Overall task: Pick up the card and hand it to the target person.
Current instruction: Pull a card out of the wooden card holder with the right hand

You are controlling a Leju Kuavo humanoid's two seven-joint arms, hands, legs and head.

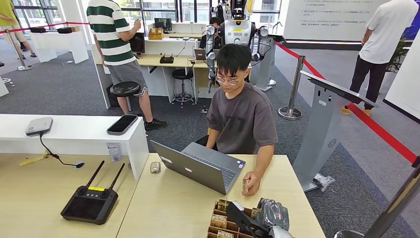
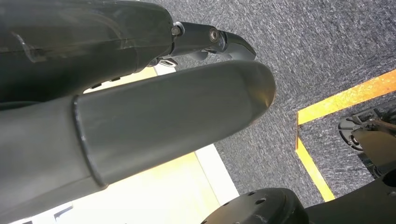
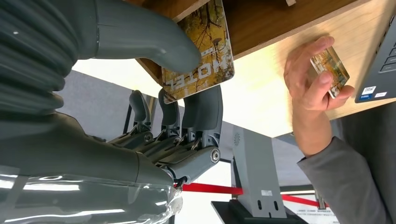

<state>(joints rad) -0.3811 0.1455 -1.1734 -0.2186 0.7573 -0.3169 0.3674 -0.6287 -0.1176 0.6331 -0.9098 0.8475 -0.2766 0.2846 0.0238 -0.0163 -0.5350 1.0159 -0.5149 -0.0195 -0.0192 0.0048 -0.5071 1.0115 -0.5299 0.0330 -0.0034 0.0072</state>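
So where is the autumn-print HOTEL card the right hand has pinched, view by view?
Head view: hidden behind the right hand, above the wooden card box.
Left wrist view: not in it.
Right wrist view: autumn-print HOTEL card between thumb and fingers, upper centre.
Shared landmark: the seated person's hand holding another card.

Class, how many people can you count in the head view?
5: one seated at the laptop, one in stripes, one far right, one far left, one partly hidden behind.
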